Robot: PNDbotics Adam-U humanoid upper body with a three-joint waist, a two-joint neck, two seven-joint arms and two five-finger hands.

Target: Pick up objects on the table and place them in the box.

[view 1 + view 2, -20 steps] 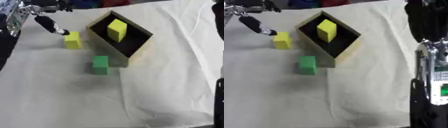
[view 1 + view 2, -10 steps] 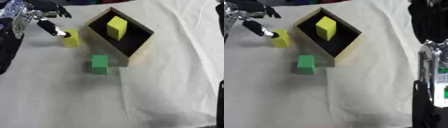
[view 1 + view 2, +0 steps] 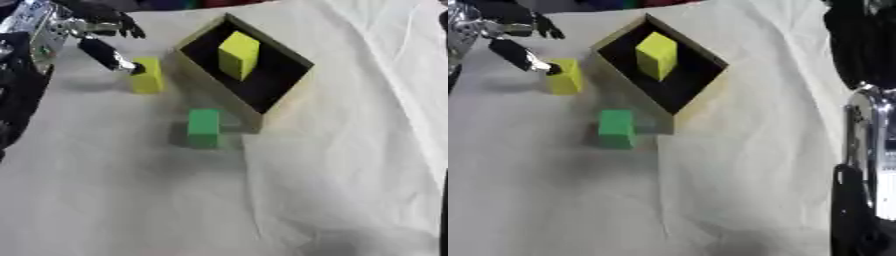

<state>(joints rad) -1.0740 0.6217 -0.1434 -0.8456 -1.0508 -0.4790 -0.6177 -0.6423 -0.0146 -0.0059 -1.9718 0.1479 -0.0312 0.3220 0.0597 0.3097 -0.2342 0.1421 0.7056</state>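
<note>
No writing is seen. The upright yellow foam block (image 3: 147, 76) is touched by the open-fingered left hand (image 3: 98, 36) at upper left.

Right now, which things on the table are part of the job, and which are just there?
Job:
- yellow block on the cloth, left hand touching it
- green block
- box
- yellow block in the box, already placed

Just there:
- white cloth
- right arm, at the right edge
</note>
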